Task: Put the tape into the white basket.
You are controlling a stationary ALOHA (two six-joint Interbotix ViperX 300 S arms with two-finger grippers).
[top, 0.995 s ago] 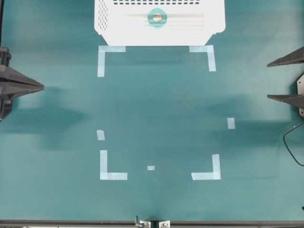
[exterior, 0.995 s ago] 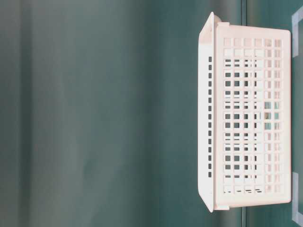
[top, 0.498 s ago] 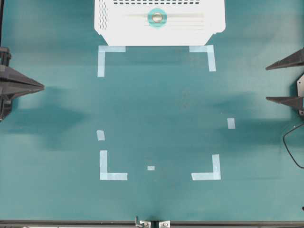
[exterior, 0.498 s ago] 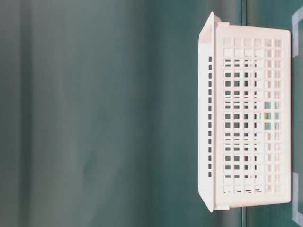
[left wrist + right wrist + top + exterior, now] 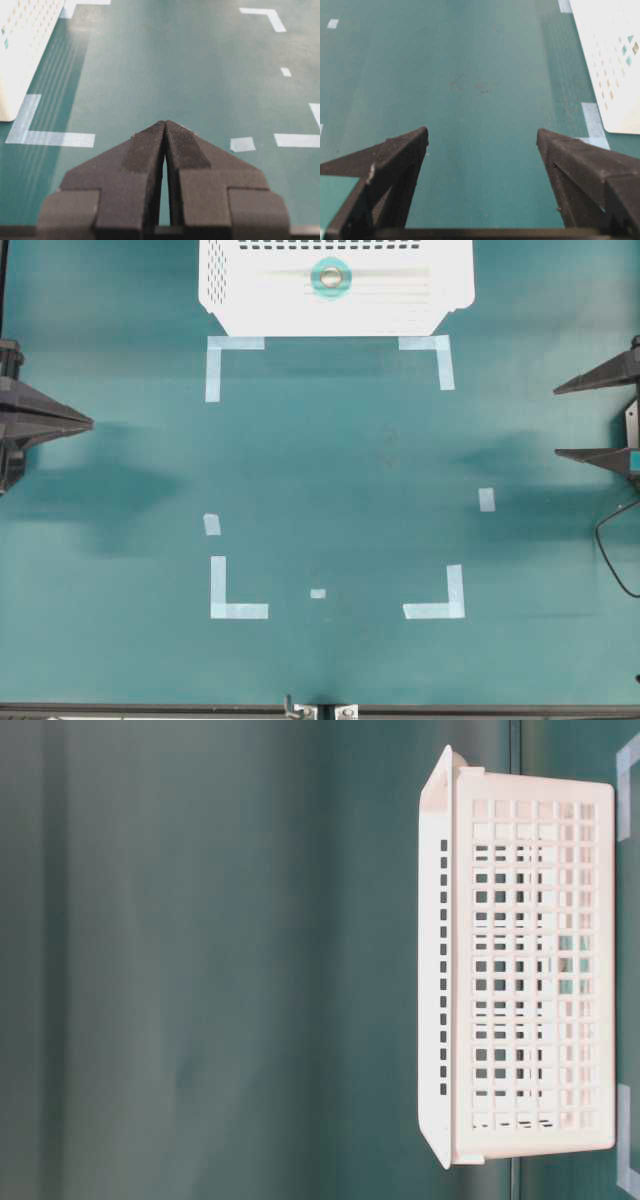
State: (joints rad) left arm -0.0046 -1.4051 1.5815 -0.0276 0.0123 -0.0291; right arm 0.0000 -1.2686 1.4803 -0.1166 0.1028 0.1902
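Nearest the lower edge of the overhead view, the bench (image 5: 330,460) is a flat, matte teal sheet with a faint scuffed patch near its middle. Thin pale-blue tape strips are stuck to it: two L-shaped corner marks (image 5: 237,592) in front, with a tiny square scrap (image 5: 318,593) between them, and two short loose pieces farther out to either side.

At mid-depth the two arms sit at opposite edges. The left tool (image 5: 88,422) is a black, wedge-shaped piece with a grainy foam-like surface; its two tapered fingers (image 5: 145,155) meet at the tips, pressed together on nothing. The right tool (image 5: 556,422) has its matching dark, pointed fingers (image 5: 402,155) spread well apart, with only bare bench between them. A thin black cable (image 5: 612,550) loops on the bench just below it.

Farther back lie two more L-shaped marks (image 5: 432,352), and just beyond them the white basket (image 5: 440,315), a rectangular moulded plastic tub with a flared rim, ribbed floor and walls pierced by a grid of small square holes. The tape (image 5: 331,277), a teal ring with a pale core and round hole, lies flat on the basket's floor, near the centre.
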